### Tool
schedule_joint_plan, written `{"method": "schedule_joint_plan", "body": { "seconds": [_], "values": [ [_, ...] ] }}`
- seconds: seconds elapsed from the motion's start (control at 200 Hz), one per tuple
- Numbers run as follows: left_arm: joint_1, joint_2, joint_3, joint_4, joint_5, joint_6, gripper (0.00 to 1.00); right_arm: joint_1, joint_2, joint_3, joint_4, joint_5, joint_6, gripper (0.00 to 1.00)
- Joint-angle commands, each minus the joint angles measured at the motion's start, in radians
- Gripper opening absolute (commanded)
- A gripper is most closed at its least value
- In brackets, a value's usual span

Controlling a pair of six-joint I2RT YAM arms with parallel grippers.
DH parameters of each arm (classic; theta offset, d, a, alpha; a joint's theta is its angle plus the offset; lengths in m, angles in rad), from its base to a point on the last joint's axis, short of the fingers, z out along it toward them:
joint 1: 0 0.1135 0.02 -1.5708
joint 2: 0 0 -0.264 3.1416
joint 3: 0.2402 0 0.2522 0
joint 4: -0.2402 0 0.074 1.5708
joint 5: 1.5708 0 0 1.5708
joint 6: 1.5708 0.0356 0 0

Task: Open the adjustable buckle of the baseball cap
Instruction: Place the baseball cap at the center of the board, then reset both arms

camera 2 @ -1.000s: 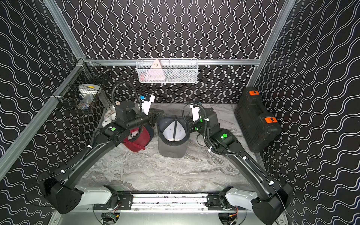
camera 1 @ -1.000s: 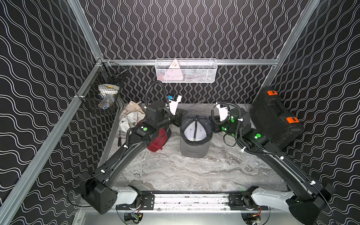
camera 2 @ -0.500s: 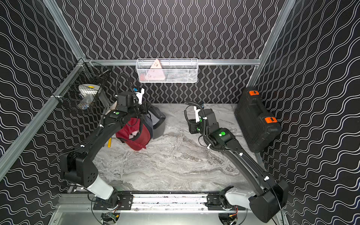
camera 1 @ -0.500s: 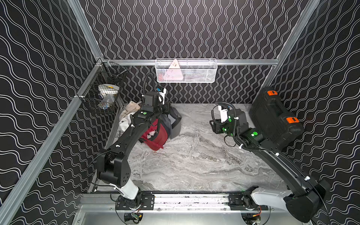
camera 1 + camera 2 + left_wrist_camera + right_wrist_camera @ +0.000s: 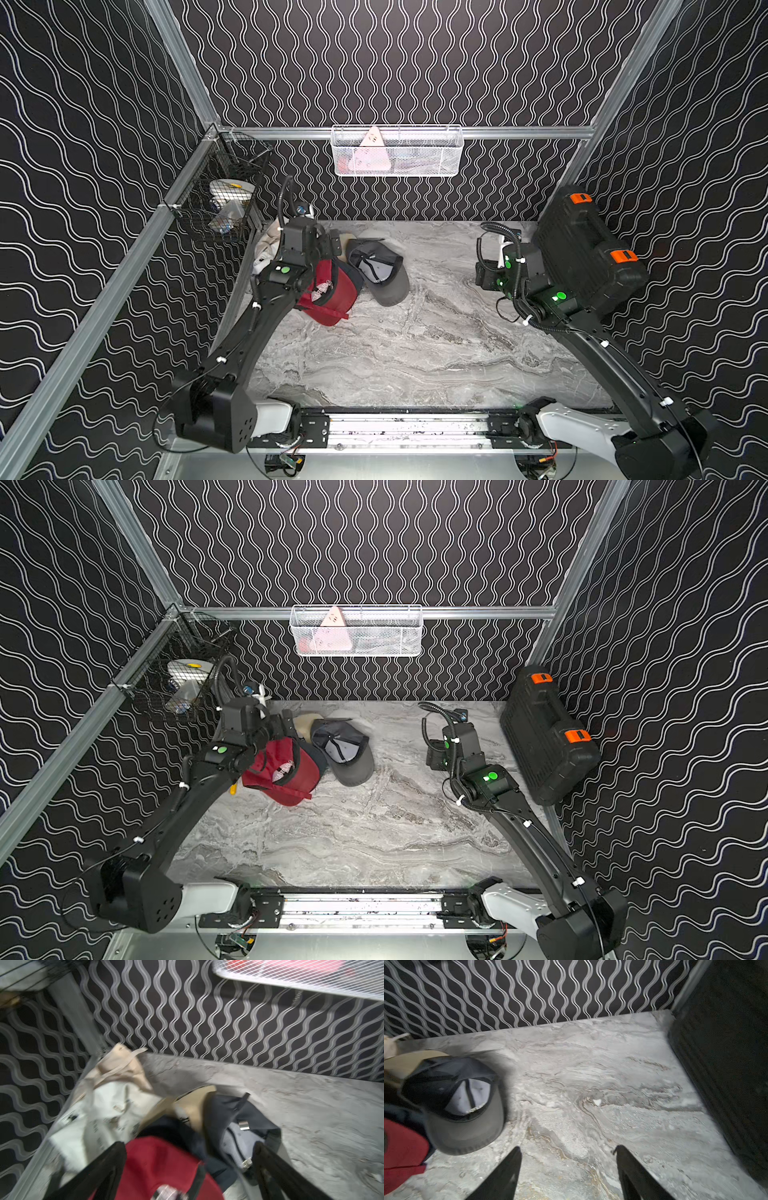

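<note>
The grey baseball cap (image 5: 384,276) (image 5: 348,754) lies upside down at the back left of the table, leaning on a navy cap (image 5: 332,293) and a beige one. Its pale lining shows in the right wrist view (image 5: 467,1097). A silver buckle (image 5: 243,1125) sits on the cap's dark rear strap in the left wrist view. My left gripper (image 5: 328,245) (image 5: 189,1147) hovers open over the red cap and the grey cap's edge, holding nothing. My right gripper (image 5: 484,278) (image 5: 568,1151) is open above bare table at the right, well apart from the cap.
Beige and white caps (image 5: 116,1088) are piled in the back left corner. A black tool case (image 5: 590,249) leans on the right wall beside my right arm. A white wire basket (image 5: 397,151) hangs on the back wall, and a black mesh basket (image 5: 224,208) on the left.
Both grippers were shut on the grey cap mid-table. The left carried it back-left to the pile and let go. The right withdrew to the right. Both have opened.
</note>
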Motion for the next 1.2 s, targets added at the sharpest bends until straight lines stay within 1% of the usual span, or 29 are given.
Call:
{"method": "schedule_joint_plan", "body": {
  "seconds": [0.0, 0.075, 0.14, 0.195, 0.28, 0.32, 0.375, 0.48, 0.52, 0.53, 0.555, 0.62, 0.685, 0.811, 0.851, 0.906, 0.971, 1.006, 1.041, 1.096, 1.196],
  "values": [
    [0.012, -0.08, -0.09, -0.018, -0.13, -0.081, 0.99, -0.04, -0.008, -0.049, 0.009, 0.02, 0.065, 0.75],
    [0.02, -0.138, -0.177, -0.038, -0.203, -0.134, 0.99, -0.075, -0.015, -0.098, 0.026, -0.001, 0.087, 0.76],
    [0.034, -0.159, -0.212, -0.109, -0.246, -0.191, 0.99, -0.104, -0.018, -0.132, 0.039, -0.031, 0.099, 0.77],
    [0.049, -0.172, -0.221, -0.209, -0.287, -0.259, 0.99, -0.124, -0.014, -0.152, 0.042, -0.052, 0.109, 0.78],
    [0.079, -0.218, -0.276, -0.285, -0.292, -0.358, 0.99, -0.155, 0.002, -0.17, 0.039, -0.08, 0.129, 0.79],
    [0.094, -0.24, -0.308, -0.297, -0.286, -0.378, 0.99, -0.163, 0.011, -0.178, 0.04, -0.098, 0.139, 0.79],
    [0.109, -0.261, -0.341, -0.316, -0.306, -0.411, 0.99, -0.17, 0.026, -0.193, 0.049, -0.128, 0.153, 0.8],
    [0.155, -0.255, -0.375, -0.349, -0.327, -0.467, 0.99, -0.171, 0.047, -0.225, 0.071, -0.152, 0.177, 0.8],
    [0.16, -0.245, -0.387, -0.35, -0.334, -0.487, 0.99, -0.172, 0.053, -0.24, 0.087, -0.157, 0.182, 0.8],
    [0.184, -0.243, -0.389, -0.349, -0.336, -0.491, 0.99, -0.173, 0.055, -0.243, 0.09, -0.157, 0.184, 0.8],
    [0.206, -0.235, -0.4, -0.34, -0.33, -0.497, 0.99, -0.175, 0.062, -0.252, 0.097, -0.157, 0.188, 0.8],
    [0.233, -0.198, -0.421, -0.301, -0.309, -0.485, 0.99, -0.18, 0.076, -0.266, 0.112, -0.157, 0.195, 0.8],
    [0.246, -0.127, -0.429, -0.265, -0.294, -0.466, 0.99, -0.192, 0.094, -0.28, 0.13, -0.155, 0.2, 0.81],
    [0.249, 0.006, -0.45, -0.131, -0.234, -0.374, 0.99, -0.239, 0.136, -0.307, 0.174, -0.132, 0.212, 0.81],
    [0.249, 0.037, -0.455, -0.092, -0.231, -0.366, 0.99, -0.253, 0.146, -0.323, 0.196, -0.126, 0.217, 0.81],
    [0.249, 0.058, -0.469, -0.018, -0.234, -0.325, 0.99, -0.261, 0.158, -0.35, 0.232, -0.093, 0.22, 0.8],
    [0.249, 0.078, -0.497, 0.084, -0.207, -0.262, 0.99, -0.268, 0.178, -0.378, 0.264, -0.045, 0.216, 0.8],
    [0.248, 0.097, -0.492, 0.104, -0.23, -0.234, 0.99, -0.274, 0.192, -0.389, 0.274, -0.021, 0.211, 0.8],
    [0.248, 0.113, -0.501, 0.145, -0.225, -0.2, 0.99, -0.285, 0.214, -0.396, 0.286, 0.0, 0.212, 0.81],
    [0.249, 0.137, -0.524, 0.215, -0.221, -0.167, 0.99, -0.331, 0.246, -0.37, 0.251, -0.046, 0.221, 0.81],
    [0.248, 0.194, -0.542, 0.333, -0.193, -0.138, 0.99, -0.367, 0.288, -0.351, 0.275, -0.062, 0.233, 0.81]
  ]
}}
